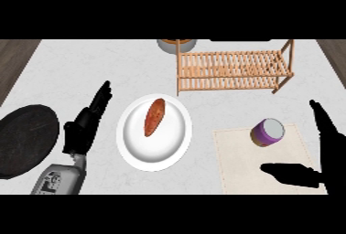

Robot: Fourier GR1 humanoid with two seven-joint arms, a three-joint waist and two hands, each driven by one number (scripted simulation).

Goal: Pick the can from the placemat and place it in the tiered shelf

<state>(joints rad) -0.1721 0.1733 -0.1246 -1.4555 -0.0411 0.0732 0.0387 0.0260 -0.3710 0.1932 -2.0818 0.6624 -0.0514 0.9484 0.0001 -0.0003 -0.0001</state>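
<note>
A purple can (268,132) with a pale lid stands upright on the beige placemat (236,160) at the lower right. The wooden tiered shelf (233,68) stands at the back right of the counter. My right hand (324,160) is open at the right edge, its fingers straight up and its thumb pointing left below the can, apart from it. My left hand (86,125) rests open at the left, fingers pointing up and away, between a black pan and a white plate.
A white plate (169,151) holding a brown sweet potato (154,116) sits in the middle. A black round pan (24,137) lies at the left edge. A grey bowl (177,44) stands behind the shelf's left end.
</note>
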